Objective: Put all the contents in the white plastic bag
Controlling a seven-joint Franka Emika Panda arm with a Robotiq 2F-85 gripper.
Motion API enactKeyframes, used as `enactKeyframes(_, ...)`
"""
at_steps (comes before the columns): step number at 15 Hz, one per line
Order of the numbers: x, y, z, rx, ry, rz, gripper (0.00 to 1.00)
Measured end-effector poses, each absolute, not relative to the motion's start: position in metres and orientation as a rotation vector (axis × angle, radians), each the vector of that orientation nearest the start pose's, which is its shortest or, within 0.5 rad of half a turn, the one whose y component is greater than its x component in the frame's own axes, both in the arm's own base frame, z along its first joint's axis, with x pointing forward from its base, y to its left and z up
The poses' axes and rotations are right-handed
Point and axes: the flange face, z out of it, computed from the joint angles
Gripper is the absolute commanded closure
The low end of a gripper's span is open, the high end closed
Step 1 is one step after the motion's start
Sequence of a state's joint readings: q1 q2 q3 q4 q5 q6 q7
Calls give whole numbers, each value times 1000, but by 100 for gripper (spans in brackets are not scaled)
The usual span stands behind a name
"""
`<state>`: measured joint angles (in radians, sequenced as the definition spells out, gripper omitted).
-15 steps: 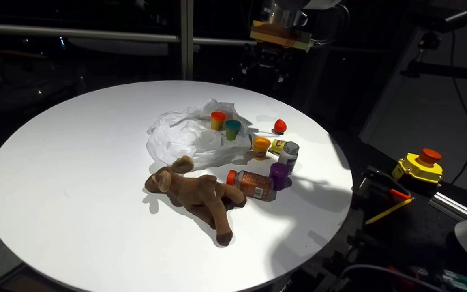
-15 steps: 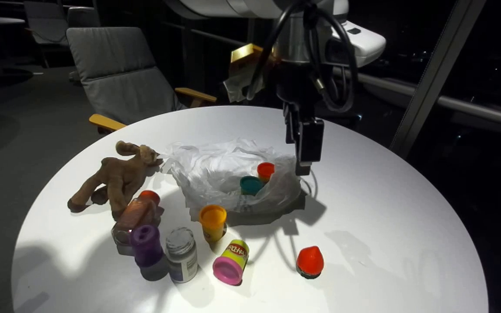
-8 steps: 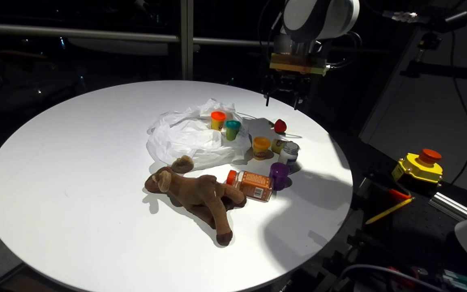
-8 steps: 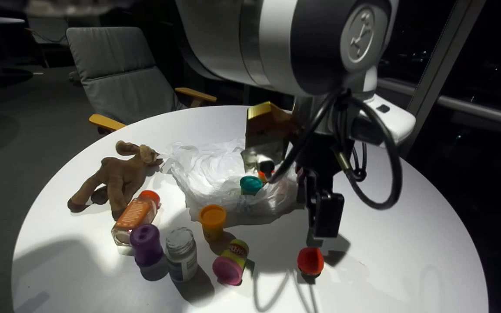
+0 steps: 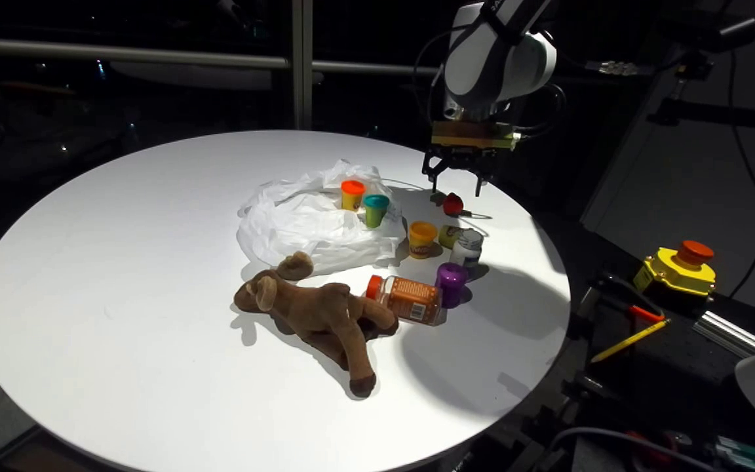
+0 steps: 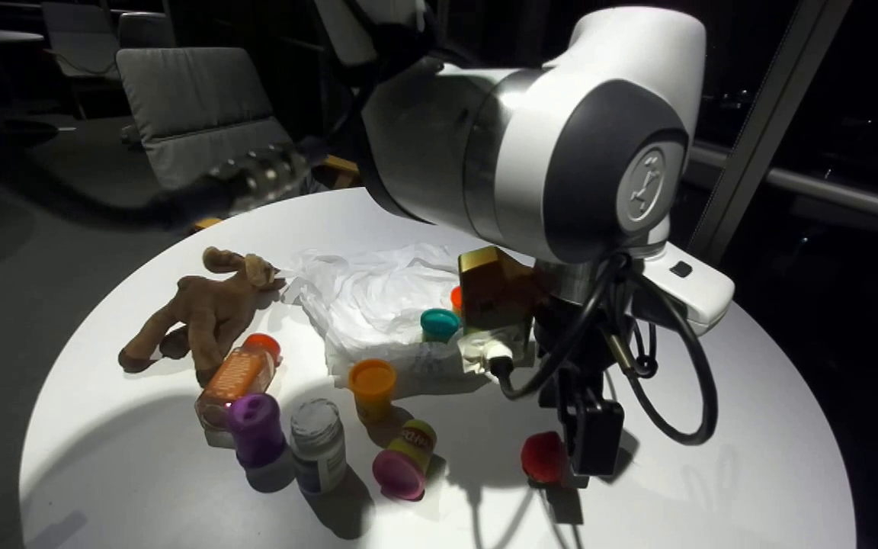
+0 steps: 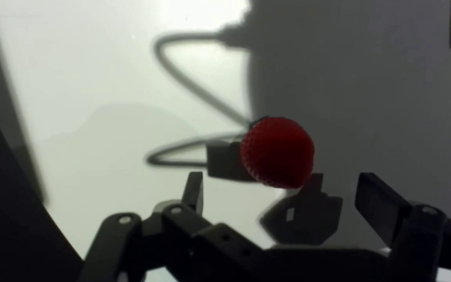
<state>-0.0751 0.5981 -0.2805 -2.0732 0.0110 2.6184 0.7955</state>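
Gripper [image 7: 282, 187] — spread wide — hangs near, but apart from, the strawberry [image 7: 278, 152].

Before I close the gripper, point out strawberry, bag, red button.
Strawberry [image 7: 278, 152]: wrist view, middle of its red body.
Bag [image 5: 302, 226]: in an exterior view, bare crumpled plastic.
Red button [image 5: 695, 252]: in an exterior view, its cap.

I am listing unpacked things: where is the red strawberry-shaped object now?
In an exterior view, the red strawberry-shaped object is on the round white table, right of the crumpled white plastic bag, below the open black gripper.
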Motion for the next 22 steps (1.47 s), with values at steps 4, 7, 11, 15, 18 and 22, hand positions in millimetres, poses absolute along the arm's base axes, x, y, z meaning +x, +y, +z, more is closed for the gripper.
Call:
enactKeyframes(4,549,-215,130,-2804,1771,7,0)
enactKeyframes(7,550,-215,122,-2801,1782,47,0)
enactKeyframes(11,549,-210,117,-2775,1801,98,26)
enactKeyframes(15,549,-206,116,-2745,1818,131,46)
enactKeyframes(18,549,-205,116,-2731,1825,133,69)
enactKeyframes(22,552,-204,120,-2710,1833,124,75)
